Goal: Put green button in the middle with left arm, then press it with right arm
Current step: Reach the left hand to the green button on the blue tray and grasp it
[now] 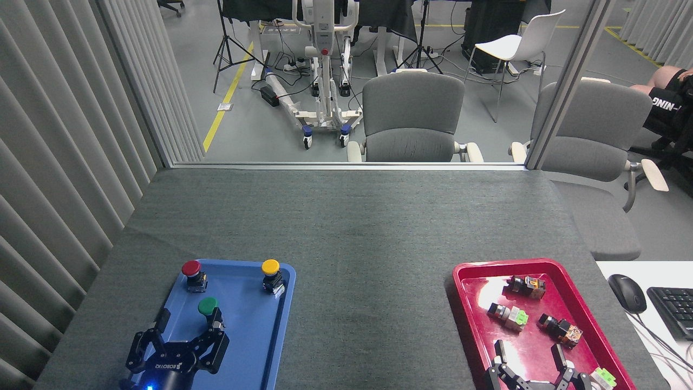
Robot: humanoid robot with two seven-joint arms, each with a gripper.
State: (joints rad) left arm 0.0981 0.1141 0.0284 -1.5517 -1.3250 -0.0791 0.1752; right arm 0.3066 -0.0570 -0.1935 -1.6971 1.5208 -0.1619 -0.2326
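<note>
On the near left of the bench (346, 216) sits the blue tray (254, 346), and over its near end hangs the left pincer (187, 320), its fingers apart and holding nothing. The green button (208, 306) stands upright in the tray just beyond it, close by the right fingertip rather than centred in the gap. A red button (191, 268) and a yellow button (270, 267) stand at the tray's far end, well apart from the green one. If the pincer goes forward on this line, the right finger will likely strike the cap and tip the button or push it up the tray; a shift to the right seems needed first. The middle (368, 303), bare grey felt, lies between the trays. On the near right is the red tray (476, 325) with loose switches, and above its near end the right pincer (531, 353), fingers also apart and empty; a light-green switch (602, 377) lies just beside it and could be knocked when that arm swings out.
</note>
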